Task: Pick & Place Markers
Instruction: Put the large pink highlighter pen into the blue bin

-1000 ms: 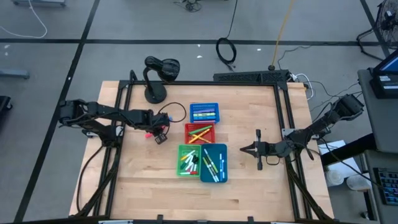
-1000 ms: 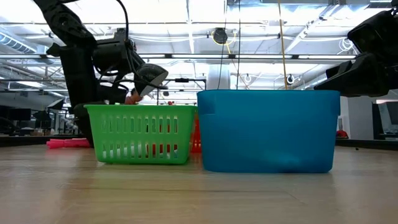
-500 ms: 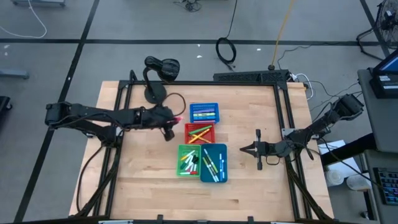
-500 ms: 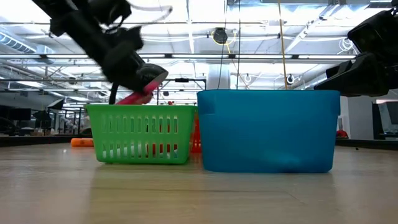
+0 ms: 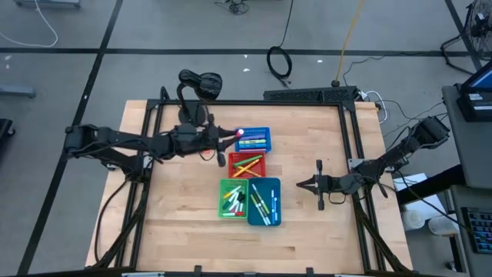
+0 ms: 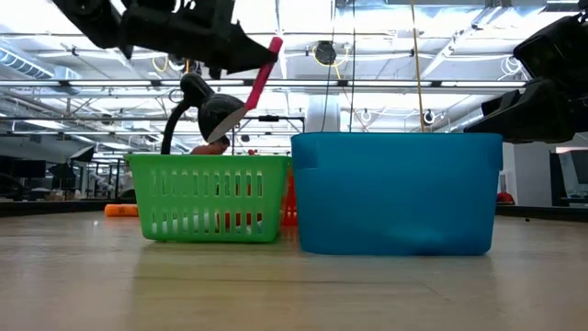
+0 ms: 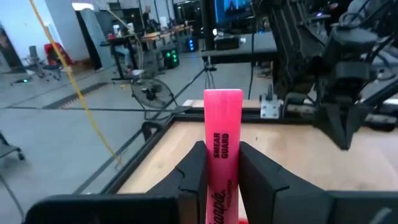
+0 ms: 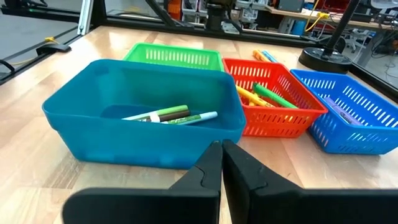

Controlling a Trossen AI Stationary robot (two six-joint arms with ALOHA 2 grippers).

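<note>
Pink marker [image 7: 222, 155] clamped in left gripper [image 7: 222, 180], held above blue basket [image 5: 252, 139] — apparently positioned for release there. Right gripper [image 5: 303, 184] shut, empty — parked beside teal bin [image 5: 273, 190].

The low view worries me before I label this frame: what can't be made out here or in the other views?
- Low view: the teal solid-walled plastic bin hides its own contents and the red bin.
- High view: the blue slotted plastic basket's contents are too small to identify.
- Left wrist view: the pink plastic highlighter's lower end is hidden between the left pincer's fingers.
</note>
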